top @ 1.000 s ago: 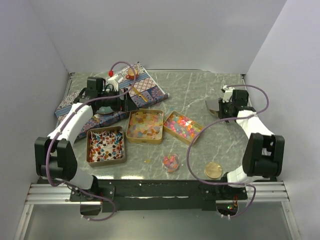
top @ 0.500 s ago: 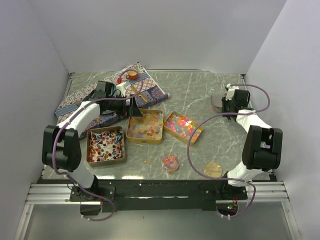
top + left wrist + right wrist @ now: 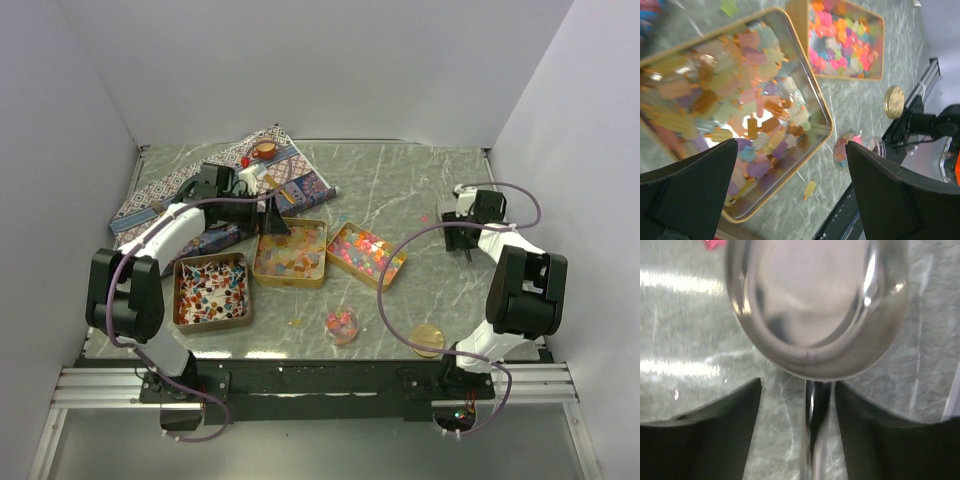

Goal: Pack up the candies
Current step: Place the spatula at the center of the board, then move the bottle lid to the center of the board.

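**Candy packing barely under way**

The candies (image 3: 290,255) are lying heaped in three gold tins (image 3: 288,281) on the tabletop (image 3: 400,180), with only a few sitting in a small clear cup (image 3: 341,323). The left end effector (image 3: 791,145) is hanging released over the middle tin. The right end effector (image 3: 797,382) is letting go of a spoon (image 3: 815,305).

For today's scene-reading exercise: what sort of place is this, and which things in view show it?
Probably a robot test cell: plain white walls box in a marble-patterned table, and a metal rail at its near edge bears the left arm and right arm.
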